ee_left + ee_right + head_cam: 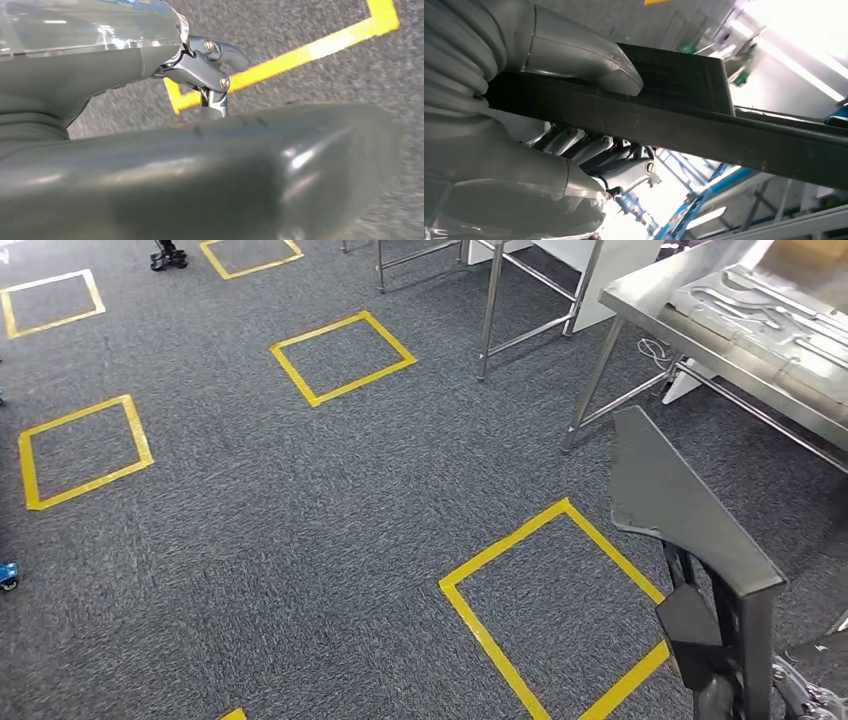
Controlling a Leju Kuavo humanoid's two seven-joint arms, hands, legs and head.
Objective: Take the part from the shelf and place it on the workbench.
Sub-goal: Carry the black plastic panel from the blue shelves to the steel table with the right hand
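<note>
A dark grey angled metal part (680, 500) is held low at the right of the head view, above a yellow taped square (560, 610). My right hand (700, 640) grips its near end from below. Beside it, at the picture's corner, are that hand's fingers. In the right wrist view my right hand (574, 55) clamps the part (684, 120), thumb on one face and fingers under it. In the left wrist view my left hand (205, 70) is empty over the carpet. The steel workbench (700, 335) stands ahead to the right.
Grey moulded panels (770, 310) lie on the workbench. A bare steel table frame (490, 310) stands behind it to the left. Yellow taped squares (343, 357) mark the grey carpet. A small black object (168, 255) sits far back left, and a blue item (8, 575) lies at the left edge.
</note>
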